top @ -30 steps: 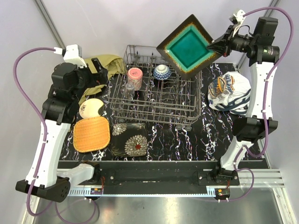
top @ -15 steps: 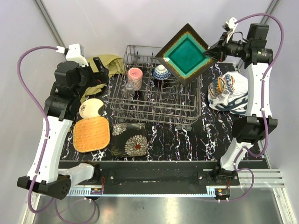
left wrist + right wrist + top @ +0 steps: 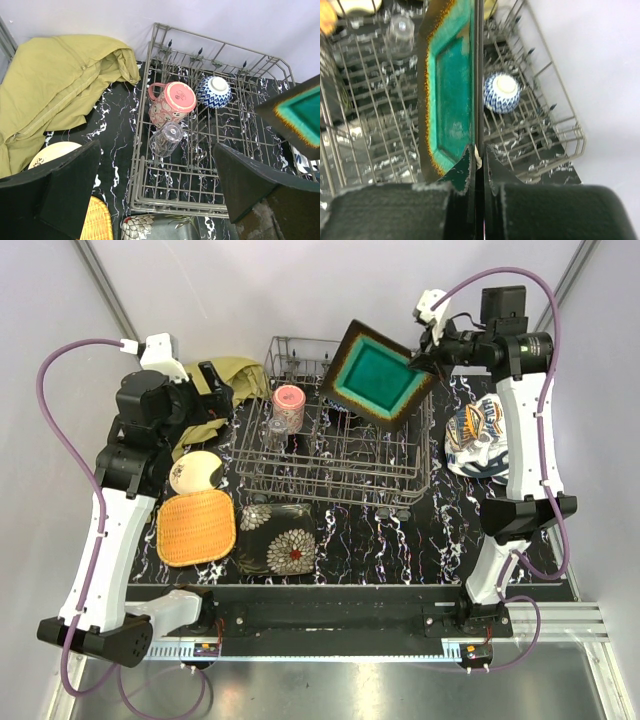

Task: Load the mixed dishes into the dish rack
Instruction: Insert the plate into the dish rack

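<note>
Your R gripper is clamped tight on the rim of the teal square plate, fingers pinching one edge. Plate look: glossy teal well, dark brown border w/ an orange-gold line round the inner edge, square w/ rounded corners. It's up off the table, tilted, over the far-right part of the dish rack. Wrist cam shows it edge-on, standing along the tine rows. Can't tell if its low edge touches the wire.

In the rack: pink cup upside down at far left, clear glass just near-side of it, blue/white bowl upside down at the far wall, just beside the plate's back face on the R.

Room: bare tine rows run along the rack's near side & right half. Rack's raised far wall and R wall sit close to the plate.

Your L gripper hangs wide open, holding nothing, above the table left of the rack, near the olive cloth.

On the table left/near of the rack: cream round plate, orange woven plate, dark floral plates close to the rack's near-left corner. White printed cloth lies right of the rack, under your R arm.
</note>
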Available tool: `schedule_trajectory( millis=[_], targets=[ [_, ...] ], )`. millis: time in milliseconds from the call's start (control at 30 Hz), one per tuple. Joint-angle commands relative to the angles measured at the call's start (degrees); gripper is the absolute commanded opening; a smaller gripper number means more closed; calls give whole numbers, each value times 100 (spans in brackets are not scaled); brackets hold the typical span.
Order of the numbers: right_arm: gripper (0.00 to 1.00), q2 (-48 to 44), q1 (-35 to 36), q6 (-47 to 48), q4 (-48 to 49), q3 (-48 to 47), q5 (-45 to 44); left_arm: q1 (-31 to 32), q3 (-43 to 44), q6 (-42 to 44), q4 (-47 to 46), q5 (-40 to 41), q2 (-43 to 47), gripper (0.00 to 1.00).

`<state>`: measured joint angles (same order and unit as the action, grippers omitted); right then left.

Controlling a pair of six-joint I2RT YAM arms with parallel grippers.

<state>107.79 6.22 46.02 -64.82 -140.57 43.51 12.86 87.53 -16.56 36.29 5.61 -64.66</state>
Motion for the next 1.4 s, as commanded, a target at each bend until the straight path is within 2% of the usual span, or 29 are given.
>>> schedule_trajectory(
  millis=[0, 200, 700, 1000, 1200, 1367],
  targets=[
    [0, -179, 212, 688, -4, -410, -806, -38, 19, -41, -307, -200, 15, 99],
    [0, -179, 257, 988, -145, -190, -1318, -38, 10, -58, -342, -218, -46, 99],
    [0, -319, 266, 1128, -295, 434, -809, -65, -51, -102, -412, -288, -160, 99],
    [0, -600, 450, 1383, -119, 1049, -747, -73, -78, -137, -413, -306, -169, 99],
    [0, -969, 661, 1383, 346, 1873, -773, -82, -43, -129, -395, -315, -169, 99],
    [0, -1111, 854, 1322, 540, 2244, -1168, -82, -60, -137, -377, -315, -152, 99]
  ],
)
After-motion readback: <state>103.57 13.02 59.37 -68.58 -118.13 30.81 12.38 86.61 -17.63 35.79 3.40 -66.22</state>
